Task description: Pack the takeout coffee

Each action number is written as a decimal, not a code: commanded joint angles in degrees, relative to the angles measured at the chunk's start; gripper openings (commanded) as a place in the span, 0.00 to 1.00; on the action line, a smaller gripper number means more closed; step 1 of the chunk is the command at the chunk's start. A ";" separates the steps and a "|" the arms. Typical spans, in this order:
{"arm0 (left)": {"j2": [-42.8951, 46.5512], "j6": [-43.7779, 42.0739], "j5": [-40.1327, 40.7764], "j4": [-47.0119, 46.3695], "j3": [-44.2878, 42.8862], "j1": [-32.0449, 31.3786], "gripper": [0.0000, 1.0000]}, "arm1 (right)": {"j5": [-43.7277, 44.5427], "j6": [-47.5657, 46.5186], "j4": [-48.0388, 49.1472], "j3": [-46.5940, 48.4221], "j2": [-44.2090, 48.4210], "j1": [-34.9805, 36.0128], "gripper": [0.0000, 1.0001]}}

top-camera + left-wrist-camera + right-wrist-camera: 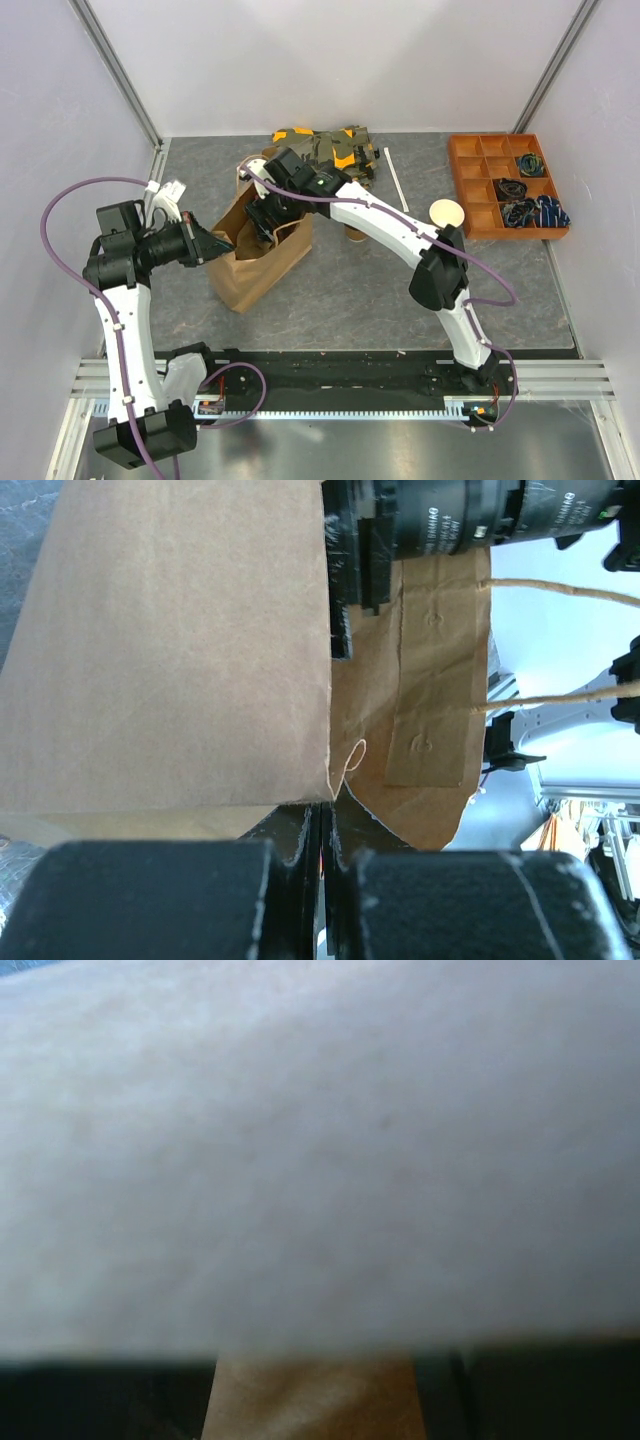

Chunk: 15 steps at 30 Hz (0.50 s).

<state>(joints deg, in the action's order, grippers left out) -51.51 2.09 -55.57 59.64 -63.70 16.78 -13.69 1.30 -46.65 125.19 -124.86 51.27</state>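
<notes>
Placement step is judged underway: left tool [322,820] is clamping the bag [262,268] rim at frame centre-left, right tool [262,222] is sitting inside its mouth, state untellable, coffee unseen, presumably inside; next move is calling for a straight withdrawal.

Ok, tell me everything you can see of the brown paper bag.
The brown kraft-paper bag sits creased on the grey table, its mouth open upward. A twisted paper-cord handle is fixed under a glued paper patch. The left gripper is shut on its rim edge, and the right gripper reaches into the mouth.
</notes>
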 commanded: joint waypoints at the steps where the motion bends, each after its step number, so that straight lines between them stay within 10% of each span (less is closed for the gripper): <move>1: -0.35 1.16 2.66 0.31 -1.60 0.28 0.02 | 1.56 0.98 -3.26 2.52 4.36 0.15 0.79; 15: -1.23 4.94 3.01 -2.07 -0.81 0.36 0.02 | -0.19 -0.77 -3.36 -1.52 7.78 0.15 0.90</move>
<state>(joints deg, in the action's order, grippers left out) -52.23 4.99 -54.92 58.35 -63.81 16.78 -12.23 1.04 -50.72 124.25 -120.92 51.27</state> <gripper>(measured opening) 0.026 0.899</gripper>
